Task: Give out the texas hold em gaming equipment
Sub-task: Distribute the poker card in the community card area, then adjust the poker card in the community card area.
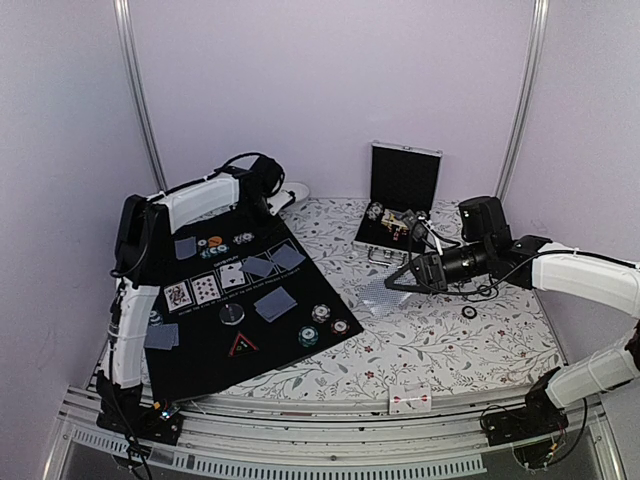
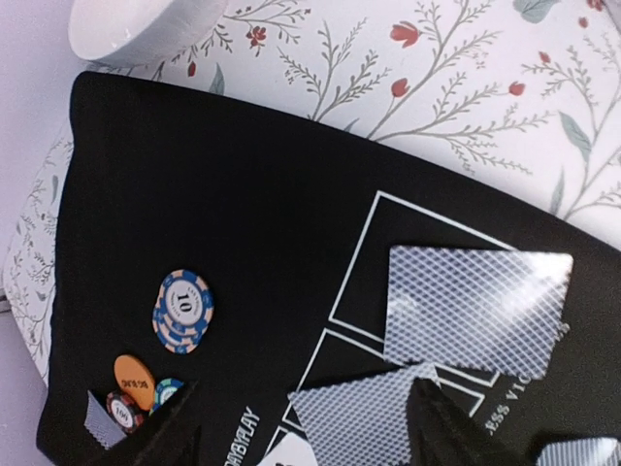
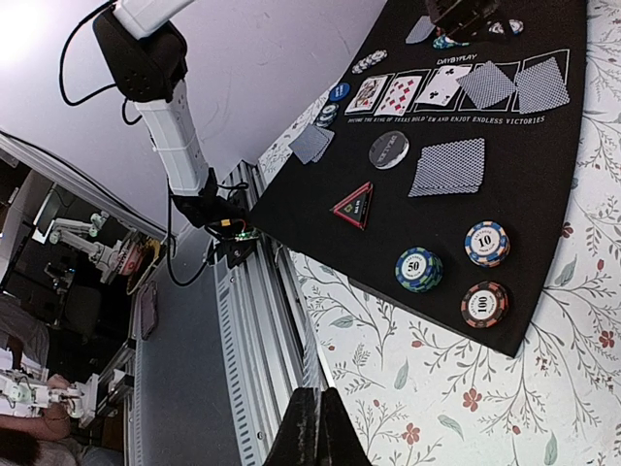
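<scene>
Poker gear lies mostly on the mat (image 1: 200,365), which fills the table's 9 o'clock side. The case (image 1: 405,180) stands open at 12 o'clock with more pieces inside, too small to name. You look to be mid-deal. Your left gripper (image 2: 303,408) hangs over the mat's 12 o'clock end, jaws wide with nothing between them, right above face-down cards (image 2: 475,306) in the printed boxes. I read this as the start of a card pickup. Next, lower that arm with care so no finger drags the card beneath. Your right gripper (image 3: 310,403) sits toward the table's 3 o'clock, jaws pressed together. A card (image 1: 378,297) shows at its tip from above, and you can tell it is pinched, because the wrist view shows its thin edge at the fingertips. It needs carrying across to the mat. Seen from above, the deck (image 1: 275,303) sits mid-mat. The face-up cards (image 1: 205,289) are at its 10 o'clock, the chips (image 1: 320,313) at 3, the button (image 1: 232,314) at 9 and the marker (image 1: 242,345) at 7. Another card (image 1: 410,400) lies at the table's 6 o'clock edge, its face unreadable. From above, the left jaws hide behind their own wrist, and in that wrist's view a finger covers some corner chips.
</scene>
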